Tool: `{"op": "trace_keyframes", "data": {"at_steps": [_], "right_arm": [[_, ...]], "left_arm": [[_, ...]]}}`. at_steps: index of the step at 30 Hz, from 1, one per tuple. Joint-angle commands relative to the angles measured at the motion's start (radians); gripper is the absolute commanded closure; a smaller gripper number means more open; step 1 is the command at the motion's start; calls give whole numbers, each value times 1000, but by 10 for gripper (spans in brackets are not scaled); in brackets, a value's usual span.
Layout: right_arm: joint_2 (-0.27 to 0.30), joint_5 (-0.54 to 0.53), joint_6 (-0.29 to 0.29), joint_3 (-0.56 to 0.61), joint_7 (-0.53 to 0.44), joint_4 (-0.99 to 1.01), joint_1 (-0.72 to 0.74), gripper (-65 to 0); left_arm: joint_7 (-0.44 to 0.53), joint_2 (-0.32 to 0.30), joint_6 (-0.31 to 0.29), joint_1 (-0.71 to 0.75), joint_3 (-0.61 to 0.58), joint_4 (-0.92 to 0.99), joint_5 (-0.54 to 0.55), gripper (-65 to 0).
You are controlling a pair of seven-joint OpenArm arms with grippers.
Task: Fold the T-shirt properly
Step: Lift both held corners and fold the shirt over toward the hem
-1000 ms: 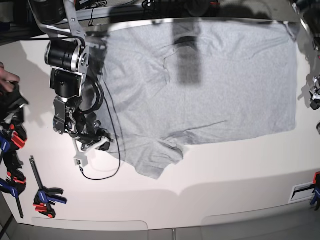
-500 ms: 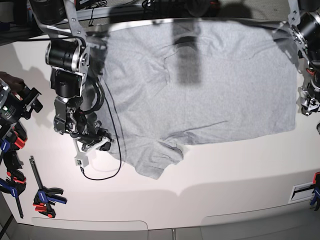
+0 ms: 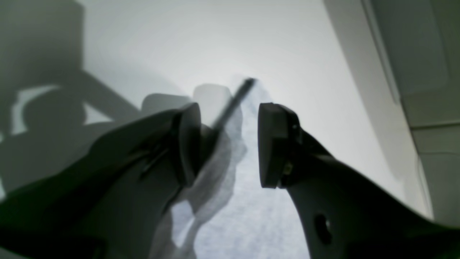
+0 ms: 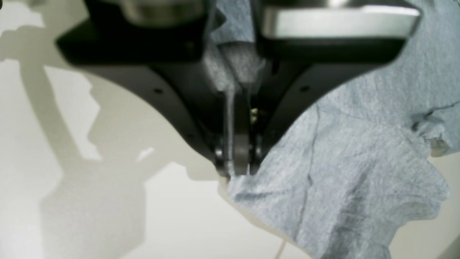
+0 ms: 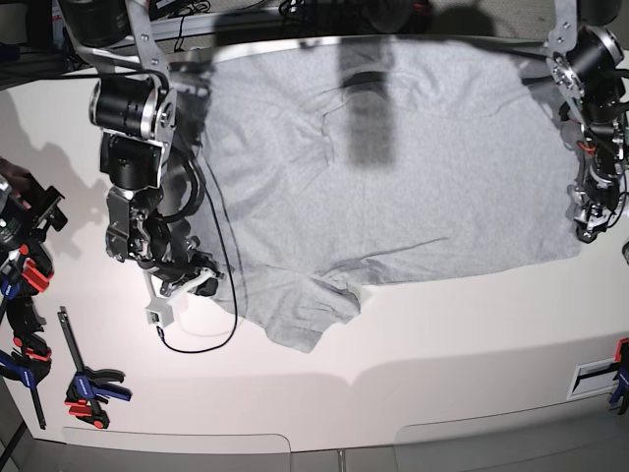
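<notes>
The T-shirt (image 5: 393,167) lies spread flat across the upper middle of the table (image 5: 442,354). At frame left, the right gripper (image 4: 235,162) is clamped on its edge. At the right edge, the left gripper (image 3: 230,144) has its fingers apart over the shirt's corner.

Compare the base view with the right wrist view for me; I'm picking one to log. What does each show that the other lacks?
Base only: the whole T-shirt spread on the table, the left gripper at its edge, and clamps nearby.
Right wrist only: the right gripper close up, fingers pressed together on a fold of shirt cloth.
Both: grey shirt, pale table, right gripper.
</notes>
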State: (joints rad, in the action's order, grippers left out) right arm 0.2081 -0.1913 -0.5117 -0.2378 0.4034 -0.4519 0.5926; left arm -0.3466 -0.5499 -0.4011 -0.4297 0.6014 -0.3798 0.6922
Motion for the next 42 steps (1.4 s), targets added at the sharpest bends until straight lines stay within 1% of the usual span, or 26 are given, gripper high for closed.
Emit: {"op": "trace_keyframes", "data": {"at_steps": [1, 10, 17, 18, 20, 21, 23, 24, 27, 30, 32, 35, 38, 40, 42], "right_arm": [[5, 43, 23, 3, 67, 3, -1, 0], [5, 43, 23, 3, 63, 3, -3, 0], [5, 43, 22, 3, 60, 3, -3, 0], [5, 43, 23, 3, 60, 3, -3, 0], [5, 43, 23, 3, 60, 3, -3, 0], [5, 43, 22, 3, 60, 3, -3, 0], [6, 42, 22, 3, 60, 3, -3, 0], [6, 42, 22, 3, 60, 3, -3, 0], [11, 26, 19, 3, 59, 0, -3, 0], [23, -6, -15, 3, 64, -21, -3, 0], [31, -35, -43, 3, 90, -46, -3, 0], [42, -84, -81, 3, 140, -101, -12, 0], [45, -126, -121, 3, 183, -177, -32, 0], [44, -152, -142, 3, 216, -235, -51, 0], [44, -180, -151, 3, 254, -298, -72, 0]], "left_arm": [[-27, -5, 5, -19, -1, -8, -10, -246], [-30, 3, 5, -68, -9, -8, -37, -246], [-19, 4, 5, -81, -127, -8, -35, -245], [-19, 4, 5, -85, -138, -8, -35, -233], [-19, 3, 5, -89, -146, -10, -26, -182], [-19, 2, 5, -88, -146, -14, -12, -143], [-19, -2, 3, -88, -146, -16, 18, -26], [-21, -2, -9, -88, -146, -17, 21, 0], [-39, -2, -53, -88, -146, -22, 20, 0], [-50, -3, -106, -86, -146, -22, 20, 0], [-57, -7, -143, -84, -146, -22, 22, 0], [-100, -24, -220, -82, -146, -22, 89, 0], [-140, -46, -274, -83, -146, -22, 150, 0], [-175, -62, -297, -82, -146, -23, 190, 0], [-218, -79, -297, -80, -146, -29, 231, 0]]}}
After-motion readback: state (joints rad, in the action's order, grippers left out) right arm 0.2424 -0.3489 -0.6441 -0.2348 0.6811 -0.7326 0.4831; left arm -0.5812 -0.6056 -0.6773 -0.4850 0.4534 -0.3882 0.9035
